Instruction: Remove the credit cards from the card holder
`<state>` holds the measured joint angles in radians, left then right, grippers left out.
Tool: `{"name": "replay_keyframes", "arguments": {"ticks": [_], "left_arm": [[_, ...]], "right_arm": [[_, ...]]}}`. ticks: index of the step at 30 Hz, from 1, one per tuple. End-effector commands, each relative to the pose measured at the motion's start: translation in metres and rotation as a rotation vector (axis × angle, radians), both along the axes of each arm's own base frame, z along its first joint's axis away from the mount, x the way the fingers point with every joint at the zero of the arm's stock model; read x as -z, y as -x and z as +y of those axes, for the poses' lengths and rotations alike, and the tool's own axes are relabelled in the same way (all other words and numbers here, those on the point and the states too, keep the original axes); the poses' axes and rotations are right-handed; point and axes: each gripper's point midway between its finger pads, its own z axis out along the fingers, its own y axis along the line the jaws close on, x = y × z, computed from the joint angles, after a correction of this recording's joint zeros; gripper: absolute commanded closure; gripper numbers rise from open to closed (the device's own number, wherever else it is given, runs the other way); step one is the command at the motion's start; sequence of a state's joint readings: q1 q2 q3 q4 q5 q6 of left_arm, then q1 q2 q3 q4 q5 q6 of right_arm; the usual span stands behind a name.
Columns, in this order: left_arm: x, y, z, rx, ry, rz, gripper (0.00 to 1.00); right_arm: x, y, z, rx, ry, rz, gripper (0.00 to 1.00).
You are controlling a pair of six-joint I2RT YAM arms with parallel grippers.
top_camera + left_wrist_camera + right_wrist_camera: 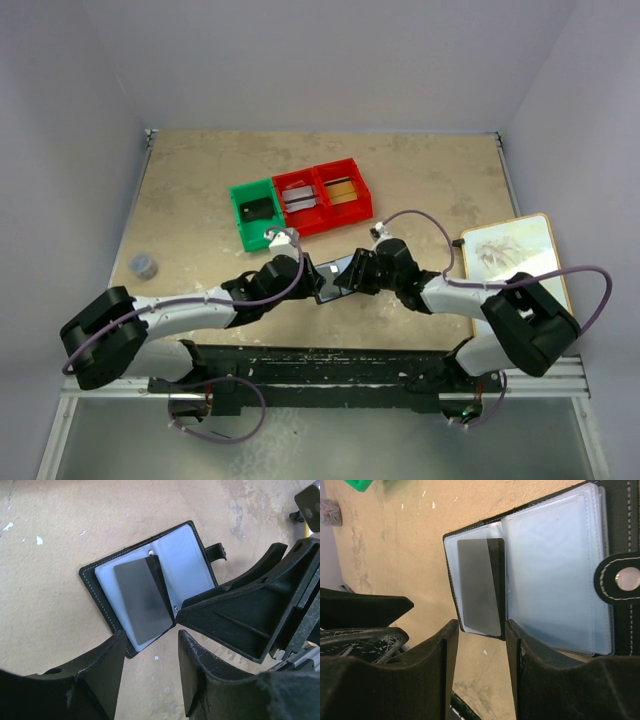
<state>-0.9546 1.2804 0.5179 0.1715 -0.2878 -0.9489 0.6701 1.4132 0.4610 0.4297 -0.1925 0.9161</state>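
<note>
The card holder [335, 277] lies open on the table between my two grippers, pale grey-blue inner faces up. In the left wrist view [187, 550] a dark grey credit card [142, 600] lies on its left face, slightly skewed, partly out of the sleeve. The same card shows in the right wrist view [480, 585] on the holder [555, 565]. My left gripper [150, 637] is open and empty just short of the holder's near edge. My right gripper [481, 627] is open, and one of its fingers [225, 615] is just above the holder's edge at the fold.
A green bin [240, 215] holds a black card. Two red bins [322, 205] behind the holder hold a silver card and a gold card. A framed whiteboard [510, 250] lies at the right edge. A small grey object [144, 264] sits at the left.
</note>
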Motion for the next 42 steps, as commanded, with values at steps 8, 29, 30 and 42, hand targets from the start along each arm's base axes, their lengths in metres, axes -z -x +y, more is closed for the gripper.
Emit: {"name": "replay_keyframes", "arguments": {"ticks": [8, 29, 30, 42], "left_arm": [[-0.011, -0.023, -0.028, 0.008, 0.015, -0.034, 0.69], [0.055, -0.027, -0.014, -0.027, -0.085, 0.117, 0.9], [0.057, -0.025, -0.011, -0.03, -0.085, 0.12, 0.9], [0.041, -0.027, 0.001, -0.044, -0.129, 0.08, 0.9]], "right_arm": [[-0.001, -0.024, 0.007, 0.009, -0.022, -0.033, 0.61], [0.022, -0.018, -0.002, 0.079, -0.072, 0.043, 0.64], [0.024, -0.016, -0.002, 0.082, -0.077, 0.052, 0.64], [0.034, -0.01, 0.0, 0.059, -0.072, 0.081, 0.64]]}}
